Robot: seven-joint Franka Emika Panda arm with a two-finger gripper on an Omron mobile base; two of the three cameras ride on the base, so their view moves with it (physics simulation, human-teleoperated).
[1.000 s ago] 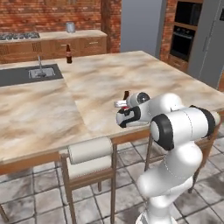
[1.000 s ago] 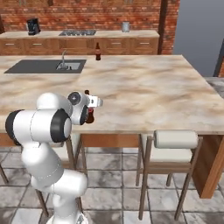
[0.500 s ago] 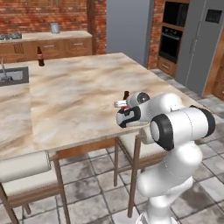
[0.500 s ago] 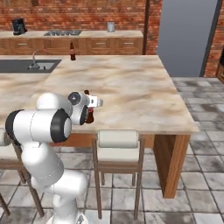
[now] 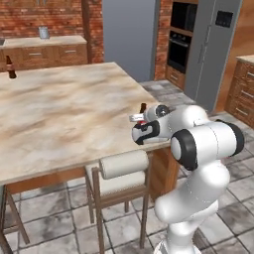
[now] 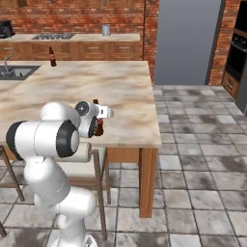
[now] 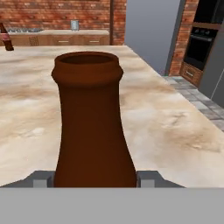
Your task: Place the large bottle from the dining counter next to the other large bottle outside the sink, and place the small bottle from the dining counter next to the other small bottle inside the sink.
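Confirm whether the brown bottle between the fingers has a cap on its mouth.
No. In the hand view the brown bottle has an open mouth, its rim hollow and uncapped, while a finger sits at either side of its body.

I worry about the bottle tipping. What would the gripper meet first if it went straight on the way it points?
The brown bottle already stands between the gripper's fingers, so that comes first. Past it lies bare counter; the far bottle sits well off to one side, though depth is unclear.
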